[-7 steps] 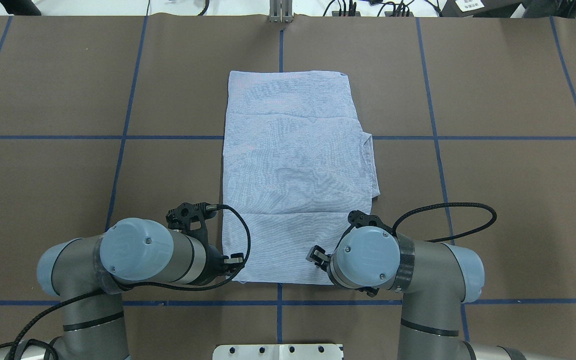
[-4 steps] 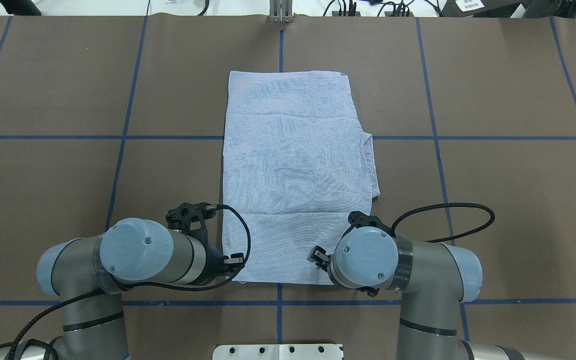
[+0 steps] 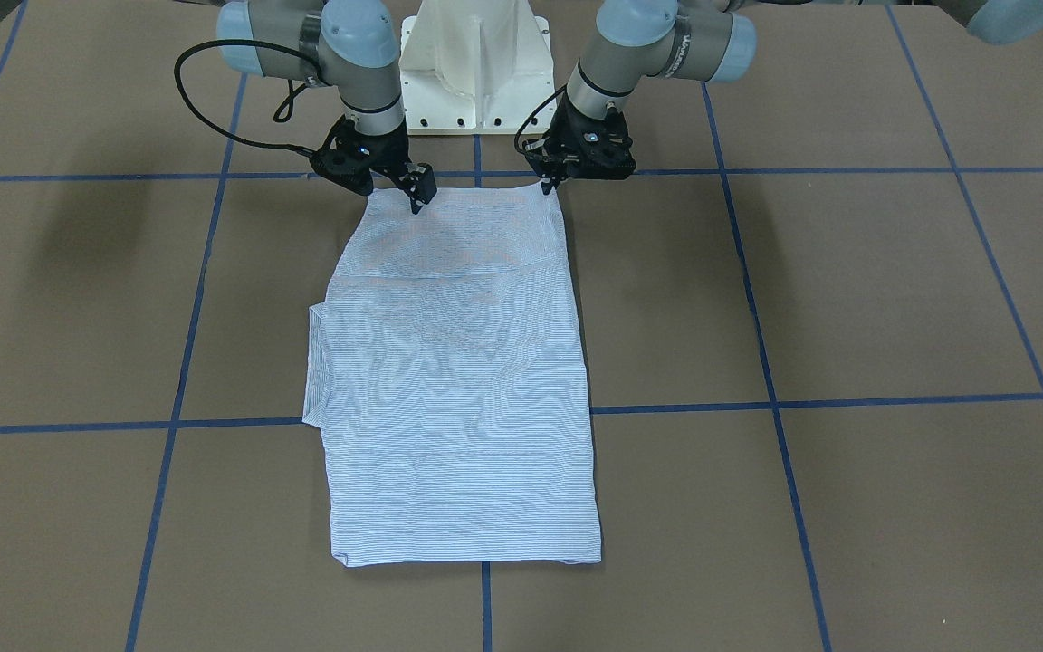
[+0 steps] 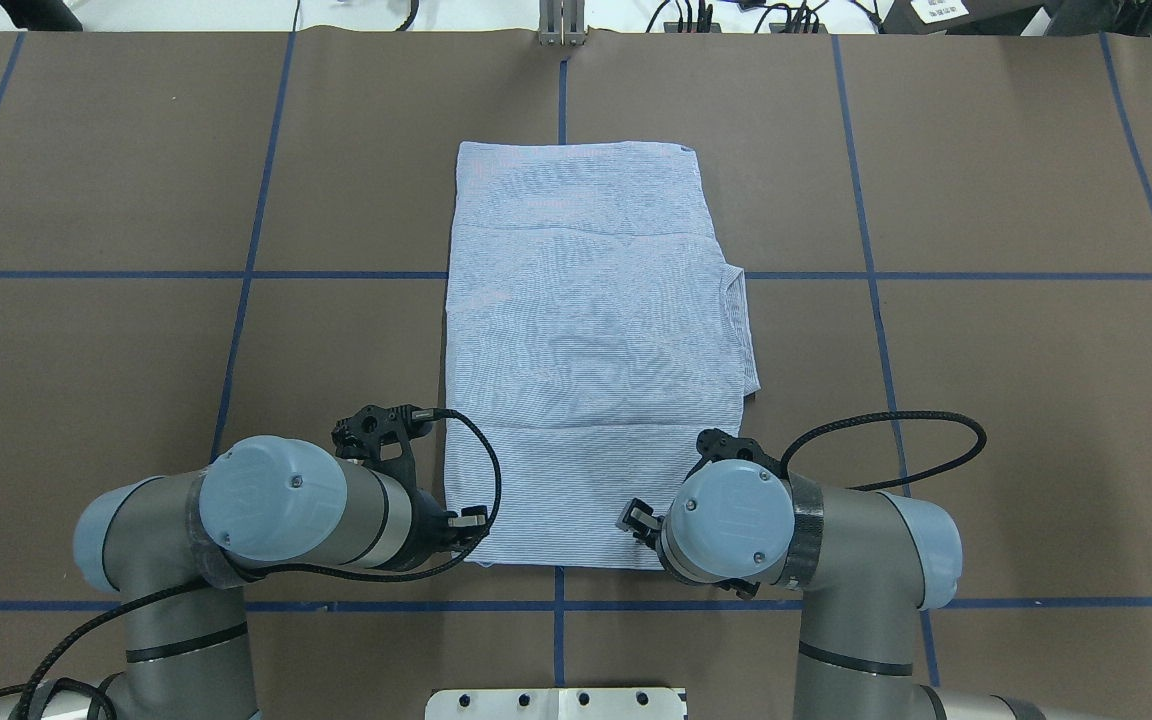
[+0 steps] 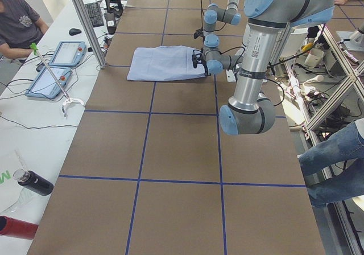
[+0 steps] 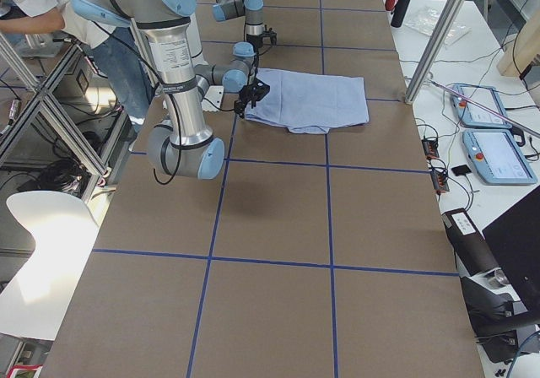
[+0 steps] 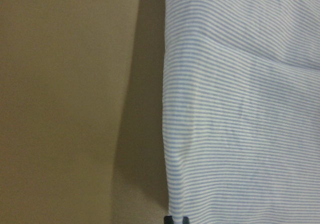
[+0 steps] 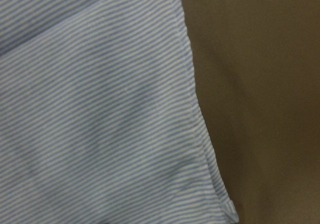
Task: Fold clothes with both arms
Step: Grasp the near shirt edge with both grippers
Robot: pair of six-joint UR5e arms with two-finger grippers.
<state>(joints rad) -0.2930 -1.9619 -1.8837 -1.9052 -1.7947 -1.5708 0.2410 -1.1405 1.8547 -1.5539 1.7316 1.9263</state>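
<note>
The light blue-and-white striped shirt (image 3: 458, 362) lies flat, folded into a long rectangle in the middle of the table (image 4: 586, 330). Both grippers are low at its edge nearest the robot. My left gripper (image 3: 547, 186) is at one near corner; in the left wrist view its dark fingertips (image 7: 175, 219) stand together on the shirt's side edge (image 7: 240, 124). My right gripper (image 3: 392, 195) is at the other near corner, with one finger (image 3: 417, 201) on the cloth and its jaws apart. The right wrist view shows only the shirt corner (image 8: 90, 109), no fingertips.
A folded flap (image 4: 741, 330) sticks out of the shirt's right side. The white pedestal base (image 3: 472, 63) stands behind the arms. Blue tape lines cross the brown table (image 4: 986, 400). Tablets (image 5: 57, 53) and a bottle (image 5: 31, 181) lie on a side bench.
My right wrist has shifted slightly toward the robot and down over the shirt's near corner. The left arm and the shirt have not moved.
</note>
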